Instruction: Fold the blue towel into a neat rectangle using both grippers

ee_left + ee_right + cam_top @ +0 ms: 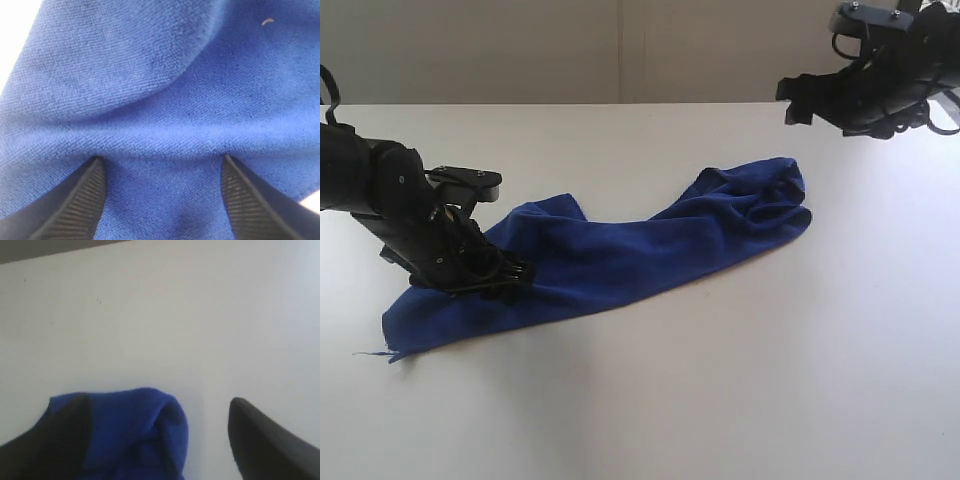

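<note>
The blue towel (650, 245) lies in a long rumpled strip across the white table (740, 380), from near left to far right. My left gripper (505, 275) is down on the towel's left end. In the left wrist view its jaws (161, 158) stand wide apart, open, tips pressed into the towel (150, 75) with flat cloth between them. My right gripper (792, 100) hangs high above the table at the far right, clear of the cloth. It is open (155, 402), and the bunched right end of the towel (130, 425) shows below it, untouched.
A pale wall (620, 50) runs behind the table's far edge. Bare white tabletop surrounds the towel in front and behind. A loose thread (370, 353) sticks out at the towel's left corner.
</note>
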Robot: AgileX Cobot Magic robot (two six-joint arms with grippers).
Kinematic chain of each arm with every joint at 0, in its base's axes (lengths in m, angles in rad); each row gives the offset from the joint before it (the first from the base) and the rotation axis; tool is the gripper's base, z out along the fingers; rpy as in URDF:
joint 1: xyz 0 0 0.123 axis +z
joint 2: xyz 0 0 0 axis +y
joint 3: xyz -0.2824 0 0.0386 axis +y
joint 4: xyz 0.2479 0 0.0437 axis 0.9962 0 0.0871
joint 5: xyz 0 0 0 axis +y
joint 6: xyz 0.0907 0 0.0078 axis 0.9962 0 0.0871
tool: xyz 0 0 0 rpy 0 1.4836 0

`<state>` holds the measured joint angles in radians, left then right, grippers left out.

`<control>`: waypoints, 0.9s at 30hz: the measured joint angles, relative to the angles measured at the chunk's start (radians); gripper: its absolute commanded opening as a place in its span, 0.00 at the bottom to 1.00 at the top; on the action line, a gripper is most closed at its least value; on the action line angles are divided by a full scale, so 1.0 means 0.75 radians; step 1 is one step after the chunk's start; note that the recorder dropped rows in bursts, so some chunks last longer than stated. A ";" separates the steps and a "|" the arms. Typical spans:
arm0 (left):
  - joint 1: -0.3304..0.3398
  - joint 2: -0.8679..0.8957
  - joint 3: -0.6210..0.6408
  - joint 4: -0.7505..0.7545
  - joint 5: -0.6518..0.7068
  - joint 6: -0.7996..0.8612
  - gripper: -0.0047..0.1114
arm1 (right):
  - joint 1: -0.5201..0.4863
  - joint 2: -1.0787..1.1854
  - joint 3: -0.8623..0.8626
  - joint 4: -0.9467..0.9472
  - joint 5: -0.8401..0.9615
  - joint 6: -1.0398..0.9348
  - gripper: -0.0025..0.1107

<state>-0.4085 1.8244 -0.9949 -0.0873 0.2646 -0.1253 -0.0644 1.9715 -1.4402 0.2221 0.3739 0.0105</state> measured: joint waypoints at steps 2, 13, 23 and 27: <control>0.000 0.000 0.000 0.000 0.000 0.000 0.64 | 0.003 -0.013 -0.005 0.000 0.130 -0.058 0.60; 0.000 0.000 0.000 0.000 -0.008 0.000 0.64 | 0.140 0.019 -0.005 -0.001 0.502 -0.284 0.59; 0.000 0.000 0.000 0.000 -0.008 0.000 0.64 | 0.231 0.175 -0.005 -0.133 0.453 -0.478 0.51; 0.000 0.000 0.000 0.000 -0.008 0.000 0.64 | 0.231 0.178 -0.005 -0.175 0.403 -0.481 0.51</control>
<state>-0.4085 1.8244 -0.9949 -0.0873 0.2584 -0.1253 0.1091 2.1050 -1.4436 0.0909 0.6765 -0.3503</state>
